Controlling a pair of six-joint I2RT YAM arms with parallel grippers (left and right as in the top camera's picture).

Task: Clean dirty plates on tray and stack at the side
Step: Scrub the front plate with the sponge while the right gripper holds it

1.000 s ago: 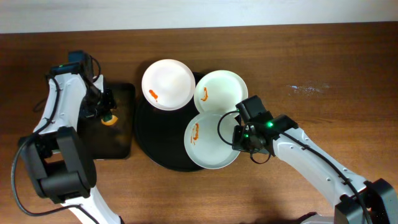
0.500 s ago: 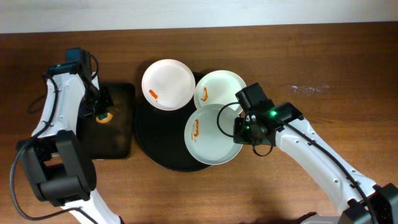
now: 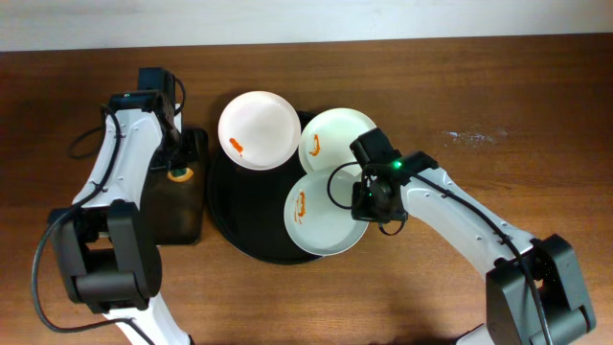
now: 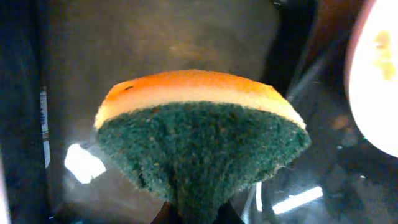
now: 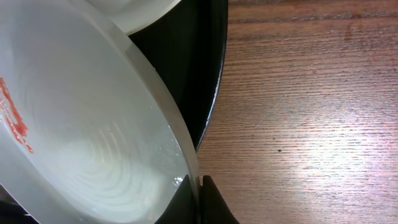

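Three white plates with orange smears sit on the round black tray (image 3: 230, 225): one at the back left (image 3: 259, 129), one at the back right (image 3: 341, 139), one in front (image 3: 324, 217). My right gripper (image 3: 368, 203) is shut on the front plate's right rim (image 5: 186, 168) and holds that plate tilted. My left gripper (image 3: 178, 165) is shut on a sponge (image 4: 199, 134) with an orange top and green scrub face, held over the dark mat (image 3: 177, 206) at the tray's left edge.
The wooden table (image 3: 498, 105) stretches right of the tray, with a faint pale smudge (image 3: 474, 136) at the back right. The dark rectangular mat lies left of the tray. The tray's edge (image 5: 217, 81) shows in the right wrist view.
My left gripper has carried the sponge right, towards the tray's left edge. My right gripper has barely moved, still shut on the front plate's rim, keeping the plate tilted.
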